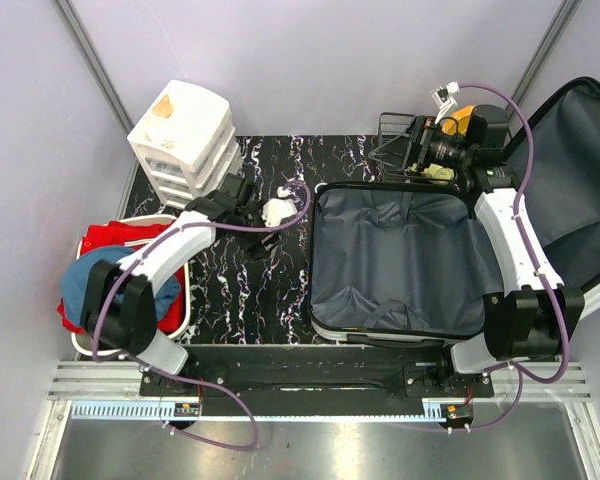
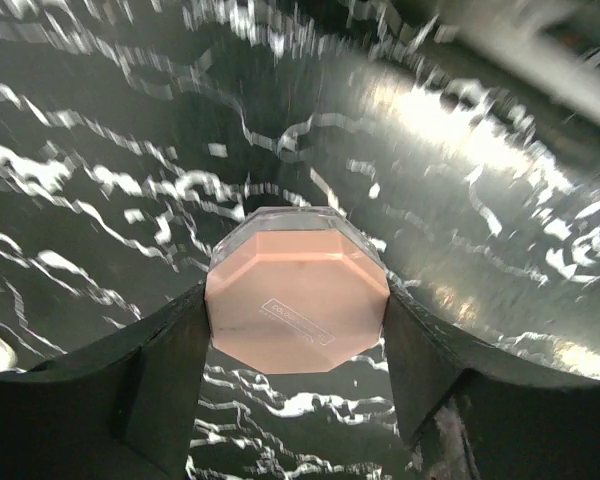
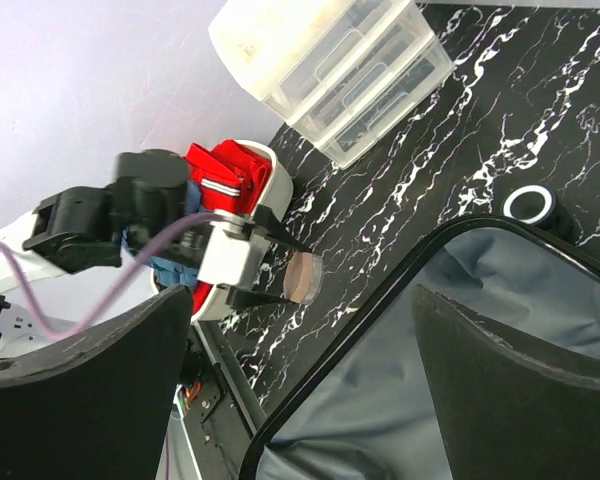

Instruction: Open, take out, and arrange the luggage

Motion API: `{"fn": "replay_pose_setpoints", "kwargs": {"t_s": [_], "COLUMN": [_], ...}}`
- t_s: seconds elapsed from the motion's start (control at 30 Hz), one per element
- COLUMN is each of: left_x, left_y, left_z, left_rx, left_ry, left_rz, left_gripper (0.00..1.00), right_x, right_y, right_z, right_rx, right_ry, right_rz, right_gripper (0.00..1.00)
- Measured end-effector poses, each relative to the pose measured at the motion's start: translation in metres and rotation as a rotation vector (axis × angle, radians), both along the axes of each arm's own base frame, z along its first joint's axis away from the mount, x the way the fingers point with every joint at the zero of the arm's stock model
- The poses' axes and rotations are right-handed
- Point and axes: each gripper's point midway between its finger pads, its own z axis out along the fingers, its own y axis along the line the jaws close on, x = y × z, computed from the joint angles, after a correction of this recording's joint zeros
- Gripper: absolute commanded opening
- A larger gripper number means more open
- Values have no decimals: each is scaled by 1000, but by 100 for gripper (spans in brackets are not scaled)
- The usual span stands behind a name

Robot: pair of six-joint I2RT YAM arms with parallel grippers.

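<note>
Luggage (image 1: 395, 260) open centre-right; your left gripper (image 2: 297, 400) clamps the pink case (image 2: 297, 300), likely for arranging; right gripper (image 3: 300, 335) gapes empty.

Glossy table (image 1: 245, 290), matt cloth luggage (image 1: 400, 260) lining — smooth pink plastic case (image 2: 297, 300)

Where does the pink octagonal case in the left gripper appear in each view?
Top external: the case is left of centre and hidden, in the left gripper, just left of the luggage.
Left wrist: the case is dead centre, between the fingers.
Right wrist: the case is mid-frame and small, left of the luggage rim.
Shared landmark: the black marble table.
</note>
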Motion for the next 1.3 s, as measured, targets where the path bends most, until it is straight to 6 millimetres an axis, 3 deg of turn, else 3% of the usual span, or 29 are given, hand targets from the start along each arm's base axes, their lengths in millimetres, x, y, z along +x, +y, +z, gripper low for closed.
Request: {"fn": "replay_pose_setpoints", "kwargs": {"t_s": [0.07, 0.17, 0.27, 0.43, 0.6, 0.8, 1.03, 1.3], "left_x": [-2, 4, 11, 17, 23, 24, 22, 26], "left_y": [19, 39, 54, 61, 60, 62, 72, 71], "left_z": [-29, -54, -70, -92, -95, -99, -104, -103], "left_rx": [84, 164, 218, 261, 260, 260, 266, 246], "left_ry": [79, 125, 143, 158, 142, 131, 149, 137], "left_rz": [29, 64, 92, 105, 110, 112, 137, 144], "left_gripper": [43, 44, 46, 53, 78, 94, 89, 92], "right_x": [-1, -3, -3, -3, -3, -3, -3, -4], "right_y": [-1, -1, -2, -2, -2, -2, -2, -2], "right_z": [1, 0, -2, -4, -4, -5, -5, -5], "right_rx": [-8, -16, -21, -26, -28, -31, -32, -32], "right_ry": [-8, -6, -2, 3, 1, -4, -6, -5], "right_rz": [-5, -5, -8, -8, -8, -7, -6, -6], "right_gripper": [100, 100, 100, 100, 100, 100, 100, 100]}}
